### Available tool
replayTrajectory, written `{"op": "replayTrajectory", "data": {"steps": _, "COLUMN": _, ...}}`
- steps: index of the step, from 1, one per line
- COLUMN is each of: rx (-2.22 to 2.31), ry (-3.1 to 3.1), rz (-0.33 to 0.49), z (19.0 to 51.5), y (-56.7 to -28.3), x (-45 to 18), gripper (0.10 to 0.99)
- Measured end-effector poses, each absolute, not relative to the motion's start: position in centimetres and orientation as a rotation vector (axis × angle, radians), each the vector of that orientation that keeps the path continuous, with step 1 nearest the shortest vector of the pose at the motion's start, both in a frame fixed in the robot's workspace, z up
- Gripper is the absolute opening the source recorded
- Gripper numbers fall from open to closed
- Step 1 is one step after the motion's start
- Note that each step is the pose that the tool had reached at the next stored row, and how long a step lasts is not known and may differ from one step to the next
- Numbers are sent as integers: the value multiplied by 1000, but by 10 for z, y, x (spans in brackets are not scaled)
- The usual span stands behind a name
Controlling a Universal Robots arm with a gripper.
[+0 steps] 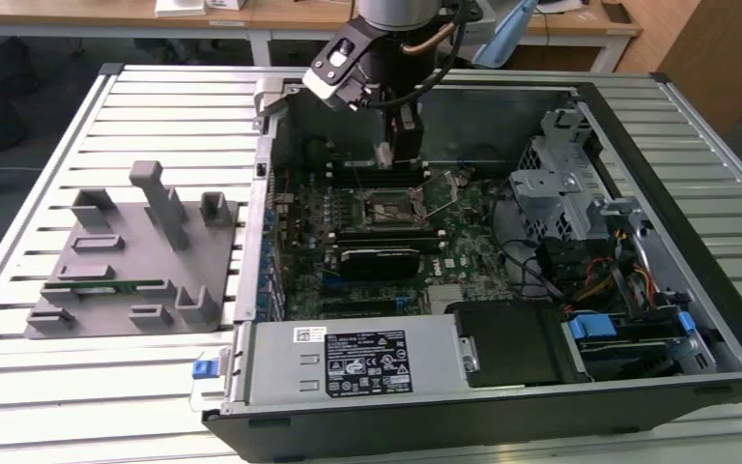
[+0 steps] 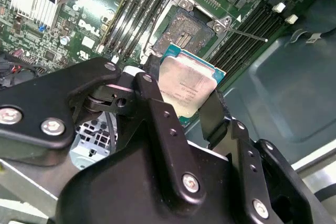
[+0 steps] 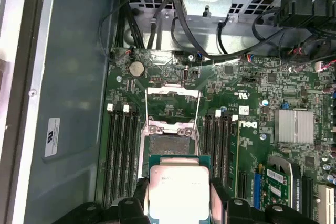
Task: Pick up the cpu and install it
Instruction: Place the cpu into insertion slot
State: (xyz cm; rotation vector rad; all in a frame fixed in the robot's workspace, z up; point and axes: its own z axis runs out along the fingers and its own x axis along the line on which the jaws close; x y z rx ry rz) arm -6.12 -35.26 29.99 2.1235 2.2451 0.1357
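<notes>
Holding cpu (image 3: 178, 190) by two opposite edges in gripper (image 2: 182, 95), near open socket (image 3: 170, 142). Probably light, stiff, thin, fragile underneath; best gripped at rim only.

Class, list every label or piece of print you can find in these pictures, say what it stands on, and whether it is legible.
Power-supply label: too small to read.
Case-wall sticker: blurred, unreadable.
cpu top: faint print, unreadable.
Board logo: white letters; other board marks too small.

Downward-pointing arm (image 1: 404, 14), jaws clamped
</notes>
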Motion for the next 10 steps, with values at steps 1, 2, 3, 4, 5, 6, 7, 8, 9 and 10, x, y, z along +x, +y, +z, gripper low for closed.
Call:
{"op": "replayTrajectory", "data": {"steps": 1, "rx": 2123, "ry": 2245, "rz": 136, "z": 299, "y": -353, "x": -61, "gripper": 541}}
{"op": "replayTrajectory", "data": {"steps": 2, "rx": 2124, "ry": 2245, "rz": 135, "z": 297, "y": -353, "x": -61, "gripper": 541}}
{"op": "replayTrajectory", "data": {"steps": 3, "rx": 2124, "ry": 2245, "rz": 135, "z": 294, "y": -352, "x": -61, "gripper": 541}}
{"op": "replayTrajectory", "data": {"steps": 4, "rx": 2124, "ry": 2245, "rz": 135, "z": 292, "y": -352, "x": -61, "gripper": 541}}
{"op": "replayTrajectory", "data": {"steps": 5, "rx": 2123, "ry": 2245, "rz": 135, "z": 290, "y": -352, "x": -61, "gripper": 541}}
{"op": "replayTrajectory", "data": {"steps": 6, "rx": 2123, "ry": 2245, "rz": 135, "z": 289, "y": -352, "x": -61, "gripper": 541}}
{"op": "replayTrajectory", "data": {"steps": 7, "rx": 2123, "ry": 2245, "rz": 136, "z": 287, "y": -352, "x": -61, "gripper": 541}}
{"op": "replayTrajectory", "data": {"steps": 8, "rx": 2124, "ry": 2245, "rz": 135, "z": 286, "y": -352, "x": -61, "gripper": 541}}
{"op": "replayTrajectory", "data": {"steps": 9, "rx": 2124, "ry": 2245, "rz": 136, "z": 284, "y": -352, "x": -61, "gripper": 541}}
{"op": "replayTrajectory", "data": {"steps": 10, "rx": 2124, "ry": 2245, "rz": 136, "z": 282, "y": -352, "x": -61, "gripper": 541}}
